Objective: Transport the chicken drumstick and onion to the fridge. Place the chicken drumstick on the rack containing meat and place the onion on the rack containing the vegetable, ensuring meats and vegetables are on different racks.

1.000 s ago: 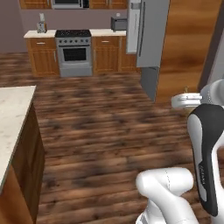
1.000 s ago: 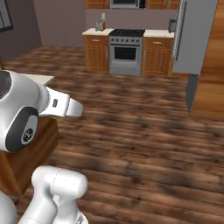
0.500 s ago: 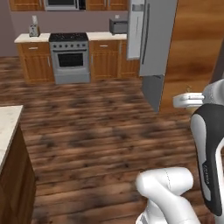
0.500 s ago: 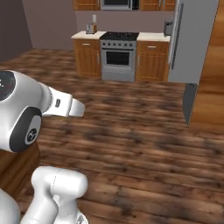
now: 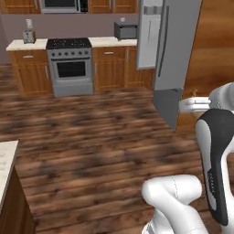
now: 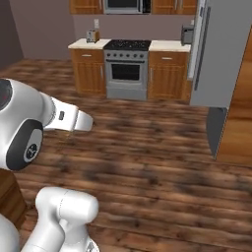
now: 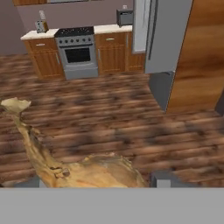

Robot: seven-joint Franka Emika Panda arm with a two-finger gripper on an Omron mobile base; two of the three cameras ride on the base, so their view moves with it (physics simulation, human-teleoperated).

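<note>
Ahead of us, the stove (image 5: 70,64) stands against the back wall between two runs of cabinets. A toaster (image 5: 29,36) sits on the counter (image 5: 23,44) left of it, near that counter's left end. We see the microwave (image 5: 64,5) above the stove. The fridge (image 5: 168,50) stands right of the cabinets. In the hand view, the chicken drumstick (image 7: 65,157) lies between the fingertips (image 7: 162,179).
</note>
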